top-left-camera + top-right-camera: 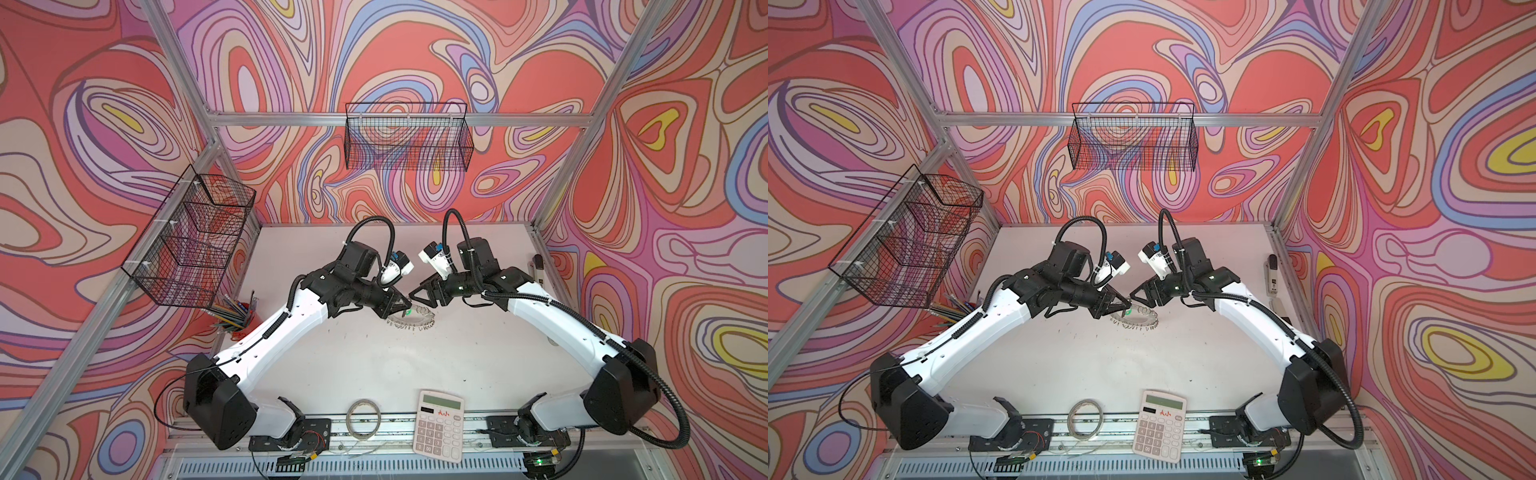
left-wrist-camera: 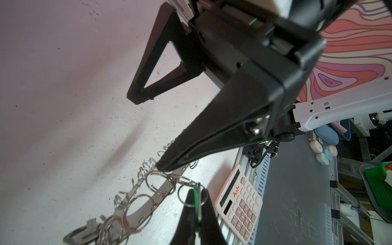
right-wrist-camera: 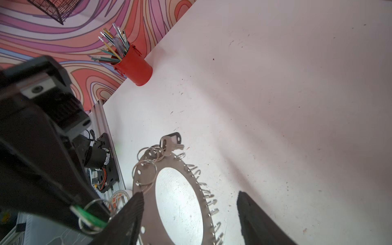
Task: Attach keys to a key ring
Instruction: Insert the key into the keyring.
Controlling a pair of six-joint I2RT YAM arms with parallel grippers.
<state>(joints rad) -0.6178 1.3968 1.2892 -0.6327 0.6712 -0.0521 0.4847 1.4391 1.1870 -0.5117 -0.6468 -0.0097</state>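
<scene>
The left gripper (image 2: 196, 197) is pressed together on the tag of the green-tagged key (image 3: 93, 218). It holds the tag edge-on just beside the left-arm side of the key ring (image 3: 150, 212), where the key's split ring (image 2: 180, 197) meets the rim; whether it is linked there cannot be told. The key ring lies between the two arms, with the black-tagged key (image 3: 169, 144) at its far rim. The right gripper (image 3: 189, 193) stands spread across the disc, one finger touching the rim and holding nothing, so the left arm alone controls the green-tagged key.
</scene>
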